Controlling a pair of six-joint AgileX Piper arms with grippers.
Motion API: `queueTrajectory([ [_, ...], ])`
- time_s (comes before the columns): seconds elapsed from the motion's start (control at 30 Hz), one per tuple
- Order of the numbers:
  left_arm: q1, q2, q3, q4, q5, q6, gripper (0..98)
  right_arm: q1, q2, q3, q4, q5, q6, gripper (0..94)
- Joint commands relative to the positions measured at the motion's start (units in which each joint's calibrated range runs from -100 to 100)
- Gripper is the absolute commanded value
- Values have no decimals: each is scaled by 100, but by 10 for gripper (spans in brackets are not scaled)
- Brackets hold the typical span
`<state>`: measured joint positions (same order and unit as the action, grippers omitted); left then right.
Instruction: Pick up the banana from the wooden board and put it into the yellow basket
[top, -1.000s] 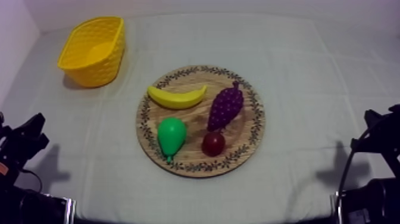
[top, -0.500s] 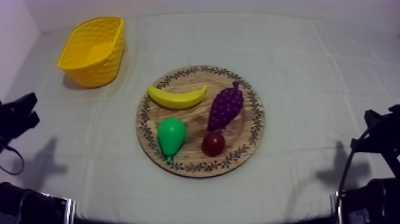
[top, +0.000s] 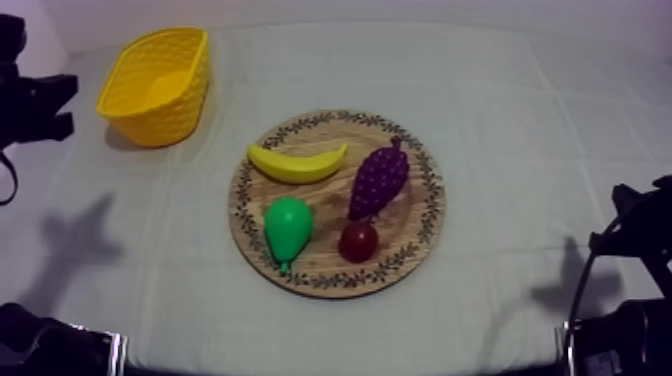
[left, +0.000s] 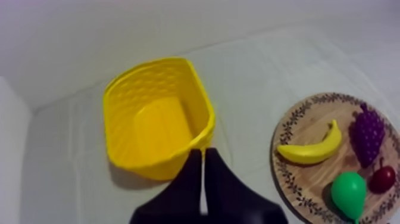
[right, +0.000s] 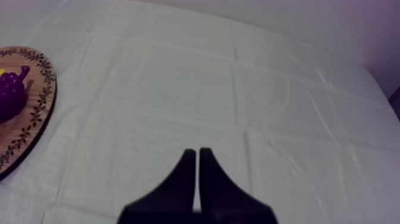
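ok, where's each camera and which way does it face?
Top view: overhead, slanting down on board, banana, basket; left arm upper left, right arm lower right.
Left wrist view: on the left arm, looking past the shut left gripper into the basket, board beyond.
Right wrist view: on the right arm, looking past the shut right gripper over cloth to the board's edge and grapes.
Shared: all three show board and grapes; top and left wrist also basket and banana.
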<state>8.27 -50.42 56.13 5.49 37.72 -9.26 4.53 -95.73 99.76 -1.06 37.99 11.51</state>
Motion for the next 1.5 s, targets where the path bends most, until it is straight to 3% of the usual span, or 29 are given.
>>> queueTrajectory([
  [0.0,574,376,-437,-856,179,1291,2,-1,-2,2,1,-1,-1,3],
  [0.1,885,786,-877,-1101,329,1645,3,-1,-2,2,1,-1,-1,3],
  [0.27,1206,1558,-1542,-1114,406,1623,4,-1,-2,2,1,-1,-1,3],
  [0.37,1366,2024,-1875,-1123,422,1389,10,-1,-2,2,1,-1,-1,3],
  [0.7,1720,3353,-2819,-1012,625,95,27,-1,-2,2,1,-1,-1,3],
  [0.93,1876,3964,-3265,-1015,870,-501,36,-1,-2,2,1,-1,-1,3],
  [1.17,1979,4516,-3338,-1026,1152,-892,45,-1,-2,2,1,-1,-1,3],
  [1.47,2023,4860,-2844,-1021,1158,-1140,64,-1,-2,2,1,-1,-1,3],
])
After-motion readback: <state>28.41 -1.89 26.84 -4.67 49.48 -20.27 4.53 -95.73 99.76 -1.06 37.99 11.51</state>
